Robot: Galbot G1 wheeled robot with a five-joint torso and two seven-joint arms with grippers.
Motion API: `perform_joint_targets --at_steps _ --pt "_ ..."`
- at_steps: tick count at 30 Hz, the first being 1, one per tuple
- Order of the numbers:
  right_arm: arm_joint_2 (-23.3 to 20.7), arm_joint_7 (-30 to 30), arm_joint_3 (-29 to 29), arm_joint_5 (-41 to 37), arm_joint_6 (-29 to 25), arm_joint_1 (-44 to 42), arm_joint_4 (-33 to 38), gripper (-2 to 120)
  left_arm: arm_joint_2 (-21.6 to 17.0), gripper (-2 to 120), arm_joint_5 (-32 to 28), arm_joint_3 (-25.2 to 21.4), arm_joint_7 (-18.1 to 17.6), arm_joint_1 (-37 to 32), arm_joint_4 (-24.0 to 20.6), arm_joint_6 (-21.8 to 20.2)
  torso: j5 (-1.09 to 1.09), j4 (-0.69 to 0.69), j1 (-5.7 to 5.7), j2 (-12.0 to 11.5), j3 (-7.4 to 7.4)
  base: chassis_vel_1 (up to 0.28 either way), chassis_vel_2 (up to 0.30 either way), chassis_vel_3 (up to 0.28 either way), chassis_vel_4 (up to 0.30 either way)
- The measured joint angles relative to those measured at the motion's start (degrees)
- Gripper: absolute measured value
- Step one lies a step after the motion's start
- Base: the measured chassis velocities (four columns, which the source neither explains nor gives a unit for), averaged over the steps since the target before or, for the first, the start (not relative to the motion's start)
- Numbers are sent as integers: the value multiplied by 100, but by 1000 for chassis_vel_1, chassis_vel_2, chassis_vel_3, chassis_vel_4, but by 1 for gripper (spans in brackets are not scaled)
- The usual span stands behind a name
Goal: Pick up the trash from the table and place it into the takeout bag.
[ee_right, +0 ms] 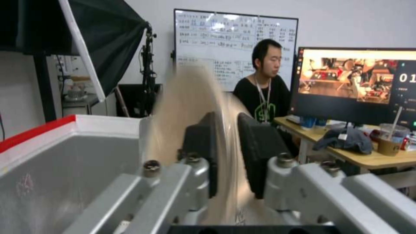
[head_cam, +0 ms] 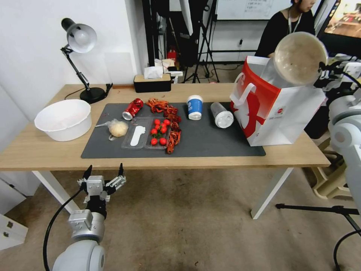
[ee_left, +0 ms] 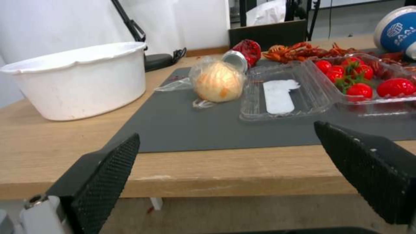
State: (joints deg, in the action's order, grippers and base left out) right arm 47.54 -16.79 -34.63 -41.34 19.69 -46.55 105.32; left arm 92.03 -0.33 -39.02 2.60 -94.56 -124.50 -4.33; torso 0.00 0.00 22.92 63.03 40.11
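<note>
Your right gripper (head_cam: 324,73) pinched the shallow beige bowl (head_cam: 299,57) by its thin rim, tilted above the takeout bag (head_cam: 280,107). Released off-centre, it could have caught the stiff paper edge and tipped out; its overlap with the opening looked uncertain. Your left gripper (head_cam: 105,173) hung spread in front of the table (head_cam: 41,148).

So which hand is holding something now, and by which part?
The right hand holds the bowl by its rim, above the bag. The left hand is open and holds nothing.
</note>
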Motion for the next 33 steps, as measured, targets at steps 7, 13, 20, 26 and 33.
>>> perform_joint_targets --at_steps 7,13,20,26,33 --pt "0 -7 -9 -50 24 -7 31 41 0 100 4 6 2 5 21 0 0 -1 0 0 0 0 0 0 0" --pt "-57 333 -125 -1070 -475 56 476 64 0 100 5 6 3 6 27 0 0 0 0 0 0 0 0 0 0" --pt "-55 1062 -250 -2029 -1022 -569 1579 91 -1 100 1 -6 3 13 38 0 -2 0 -1 0 -1 0 0 0 0" --pt "113 1663 -124 -1828 -1173 -1608 2287 100 -4 100 -22 -29 3 26 62 0 1 -1 -2 0 -1 0 0 0 0" --pt "323 2012 319 -832 -1578 -2582 2520 100 -13 100 -44 -36 2 42 94 3 -1 0 -2 0 -1 0 0 0 0"
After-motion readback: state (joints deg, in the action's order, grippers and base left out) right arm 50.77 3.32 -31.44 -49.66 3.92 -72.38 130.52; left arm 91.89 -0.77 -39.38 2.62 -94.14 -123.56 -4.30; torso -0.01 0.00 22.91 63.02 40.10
